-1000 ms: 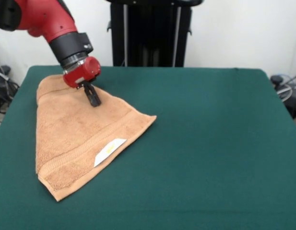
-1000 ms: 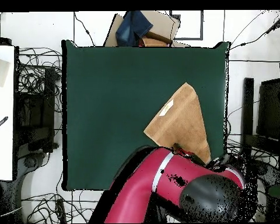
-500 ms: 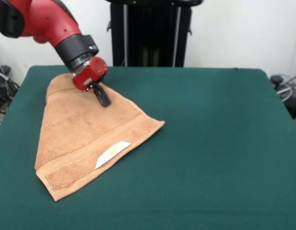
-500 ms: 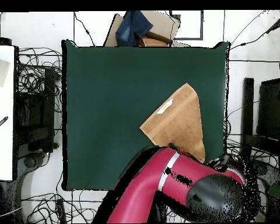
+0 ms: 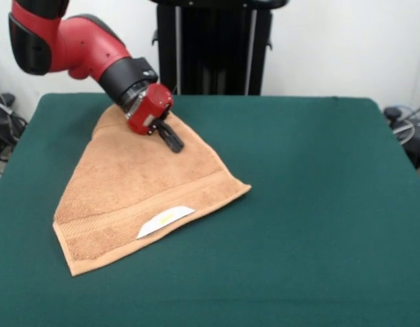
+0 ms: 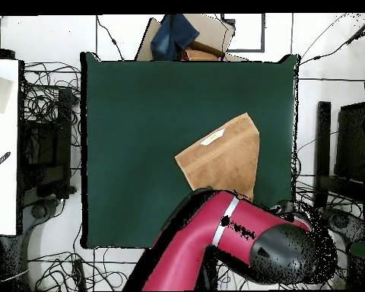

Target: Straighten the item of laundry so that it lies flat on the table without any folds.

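The towel [image 5: 138, 194] is spread on the table's [image 5: 312, 204] green cloth with its far end bunched, presumably because that end is pinched between the pressed-together black fingers of the gripper [image 5: 173, 140] for dragging flat.

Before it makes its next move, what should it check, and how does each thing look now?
1. Pincer on the towel: ok, its tip rests on the cloth near the far corner.
2. Pincer open or shut: ok, it is shut, the dark fingers pressed together.
3. Towel flat with no folds: not ok, it shows as a three-cornered shape, so part seems folded under.
4. Towel fully on the table: ok in the front view; in the overhead view the arm hides its near end.
5. Room to spread: ok, bare green table lies beside the towel.
6. Label side: ok, it faces up near the front hem.
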Robot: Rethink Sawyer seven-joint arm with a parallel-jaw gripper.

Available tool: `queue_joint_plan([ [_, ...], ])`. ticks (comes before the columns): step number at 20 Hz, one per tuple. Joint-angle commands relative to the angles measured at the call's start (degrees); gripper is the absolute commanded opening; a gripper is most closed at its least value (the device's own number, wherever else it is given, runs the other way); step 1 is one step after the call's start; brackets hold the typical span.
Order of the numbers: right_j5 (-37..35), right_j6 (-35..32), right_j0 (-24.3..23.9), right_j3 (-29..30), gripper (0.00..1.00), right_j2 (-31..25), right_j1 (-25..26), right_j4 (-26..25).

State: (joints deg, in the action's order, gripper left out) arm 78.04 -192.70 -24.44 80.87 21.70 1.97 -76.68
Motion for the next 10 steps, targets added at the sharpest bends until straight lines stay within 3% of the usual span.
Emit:
queue_joint_plan([
  [1, -3.6, -2.38, 3.84, 0.71, 0.0, -12.17, 6.38, 0.78],
  [10, -7.42, -3.47, 5.46, 1.58, 0.0, -9.39, 3.74, 1.33],
])
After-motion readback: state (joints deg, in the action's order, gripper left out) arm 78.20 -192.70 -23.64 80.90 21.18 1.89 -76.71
